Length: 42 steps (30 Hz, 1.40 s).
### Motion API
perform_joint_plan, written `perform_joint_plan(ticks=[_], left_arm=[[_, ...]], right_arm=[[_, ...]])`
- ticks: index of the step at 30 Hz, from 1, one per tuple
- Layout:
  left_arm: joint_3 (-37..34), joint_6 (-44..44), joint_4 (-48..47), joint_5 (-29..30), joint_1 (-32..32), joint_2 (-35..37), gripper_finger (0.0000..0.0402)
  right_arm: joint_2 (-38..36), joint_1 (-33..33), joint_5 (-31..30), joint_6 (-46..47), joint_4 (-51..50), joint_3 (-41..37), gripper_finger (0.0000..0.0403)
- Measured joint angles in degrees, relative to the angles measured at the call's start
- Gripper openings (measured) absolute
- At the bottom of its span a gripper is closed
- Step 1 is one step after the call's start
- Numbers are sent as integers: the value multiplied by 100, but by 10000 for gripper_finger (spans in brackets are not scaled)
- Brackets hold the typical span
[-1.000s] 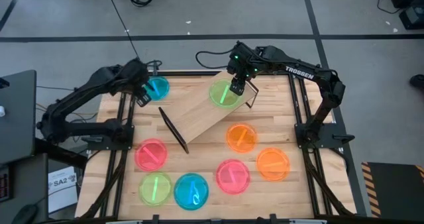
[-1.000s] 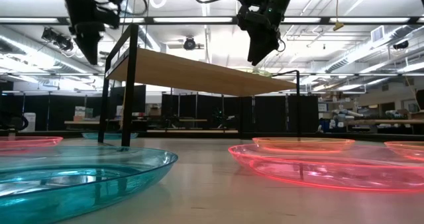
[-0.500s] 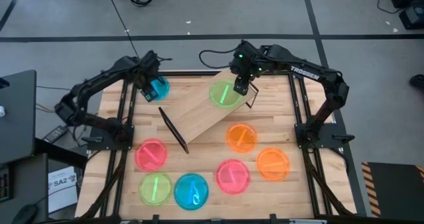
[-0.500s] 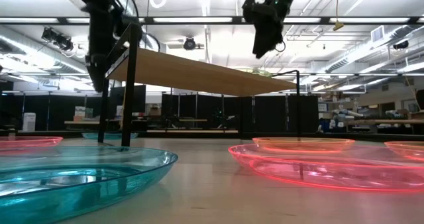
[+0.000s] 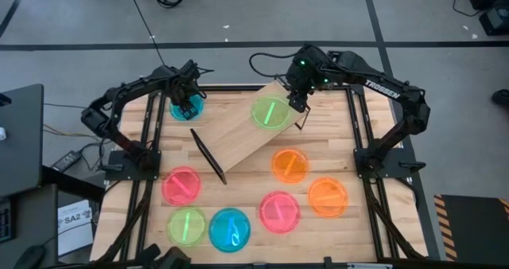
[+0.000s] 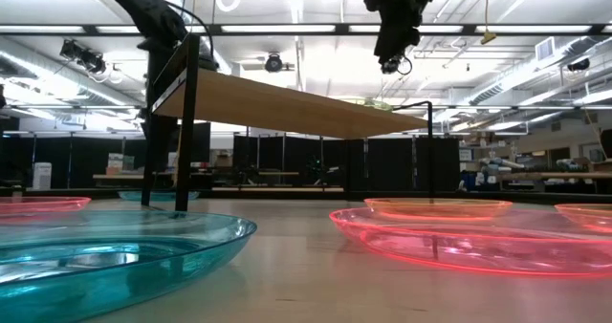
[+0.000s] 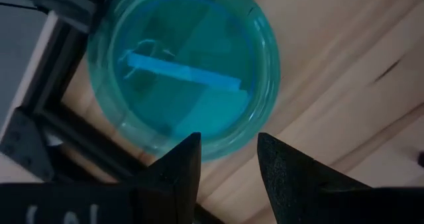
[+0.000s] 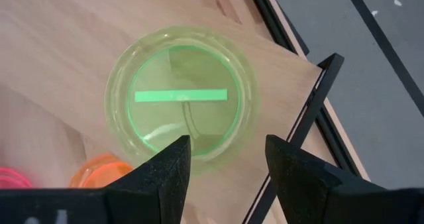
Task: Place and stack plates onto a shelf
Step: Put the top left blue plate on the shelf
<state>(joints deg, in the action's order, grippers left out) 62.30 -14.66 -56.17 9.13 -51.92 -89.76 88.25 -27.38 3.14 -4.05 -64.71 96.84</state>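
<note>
The shelf (image 5: 238, 134) is a light board standing on black wire legs, set askew on the far half of the table. One green plate (image 5: 269, 112) lies flat on its far right end (image 8: 182, 95). My right gripper (image 5: 299, 96) hangs open above that plate's right rim (image 8: 228, 161) and touches nothing. A blue plate (image 5: 188, 107) lies on the tabletop by the shelf's far left corner (image 7: 185, 71). My left gripper (image 5: 187, 96) is open over that plate's rim (image 7: 228, 161), without contact that I can see.
Several more plates lie on the near half of the table: pink (image 5: 181, 184), green (image 5: 186, 225), blue (image 5: 230, 228), pink (image 5: 279, 211), and two orange (image 5: 289, 165) (image 5: 328, 196). Black frame rails (image 5: 146, 142) run along both table sides. The shelf's left leg (image 6: 186, 122) stands close to my left arm.
My left gripper has swung toward the table's right and come down over the blue plate. My right gripper has risen and shifted slightly toward the right, still over the green plate, which stays flat on the shelf.
</note>
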Motion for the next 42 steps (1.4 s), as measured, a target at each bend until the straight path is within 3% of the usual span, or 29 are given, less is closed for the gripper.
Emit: perform_joint_plan(ticks=[8,30,42], left_arm=[[-4,227,447,-513,8,-386,155],[-7,809,1310,-610,470,-991,155],[-7,960,1595,-376,485,-1386,155]], right_arm=[[11,0,0,-5,-108,2,203],[15,0,0,-2,-105,0,203],[17,0,-2,-1,-146,1,203]])
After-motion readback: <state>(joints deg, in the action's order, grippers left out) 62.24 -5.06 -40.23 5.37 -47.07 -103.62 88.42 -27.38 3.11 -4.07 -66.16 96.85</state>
